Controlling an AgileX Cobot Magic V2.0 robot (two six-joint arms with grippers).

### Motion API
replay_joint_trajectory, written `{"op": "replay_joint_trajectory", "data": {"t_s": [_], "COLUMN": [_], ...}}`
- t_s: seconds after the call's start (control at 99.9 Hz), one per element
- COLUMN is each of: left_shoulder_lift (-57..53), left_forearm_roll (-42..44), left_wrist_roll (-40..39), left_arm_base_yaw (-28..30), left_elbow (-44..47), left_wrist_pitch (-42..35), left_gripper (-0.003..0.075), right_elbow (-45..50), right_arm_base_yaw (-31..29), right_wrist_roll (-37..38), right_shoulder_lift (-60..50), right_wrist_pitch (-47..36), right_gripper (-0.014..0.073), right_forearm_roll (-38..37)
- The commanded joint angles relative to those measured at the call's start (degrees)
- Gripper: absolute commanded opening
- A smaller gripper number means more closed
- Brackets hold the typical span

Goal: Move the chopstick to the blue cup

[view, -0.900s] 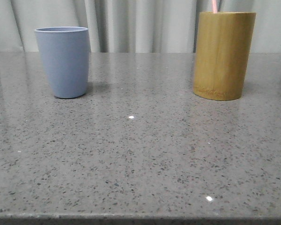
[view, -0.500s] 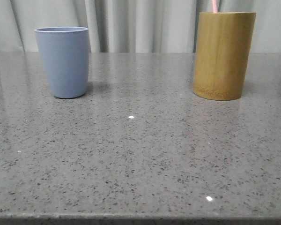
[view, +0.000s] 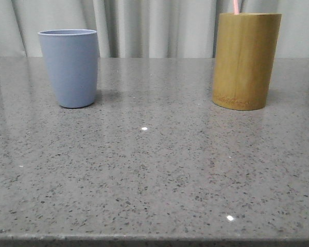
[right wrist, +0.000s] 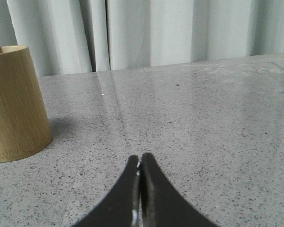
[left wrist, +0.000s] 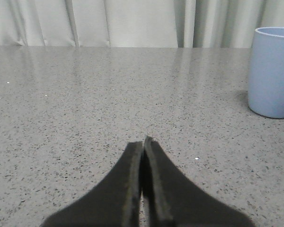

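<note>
Both hands, left hand (left wrist: pixel 143 142) and right hand (right wrist: pixel 140 158), are clenched empty; chopstick (view: pixel 236 6) stands in bamboo holder (view: pixel 245 60).

The left gripper (left wrist: pixel 143 142) hangs low over the speckled grey counter (left wrist: pixel 85 104), its two dark jaws pressed together with nothing between them and their tips meeting in a point. From those tips, the blue cup (left wrist: pixel 272 71) stands at about two o'clock, upright on the counter and well apart from the gripper, cut off by the picture's edge. A faint shadow lies on the counter just beside its base. Pale pleated curtains (left wrist: pixel 132 21) hang behind the counter's far edge at twelve o'clock.
</note>
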Motion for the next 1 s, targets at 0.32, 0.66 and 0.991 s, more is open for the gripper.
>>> {"op": "replay_joint_trajectory", "data": {"t_s": [0.32, 0.66, 0.991], "left_shoulder_lift": [-1.9, -1.9, 7.51], "left_forearm_roll": [-0.09, -0.58, -0.66], "left_wrist_roll": [-0.49, -0.49, -0.49], "left_arm_base_yaw": [0.19, 0.19, 0.19], "left_elbow": [0.4, -2.31, -18.29], "left_wrist_pitch": [-4.95, -11.0, 0.26], "left_gripper": [-0.0019, -0.0019, -0.0019], "right_elbow": [-0.07, -1.86, -18.48], "right_arm_base_yaw": [-0.33, 0.09, 1.07], "right_wrist_roll": [-0.62, -0.62, -0.62], "right_shoulder_lift": [-1.06, -1.06, 7.02], "right_wrist_pitch": [-4.66, -2.72, 12.89], "right_gripper": [-0.0066, -0.0066, -0.0066], "right_forearm_roll": [-0.81, -0.81, -0.81]}}
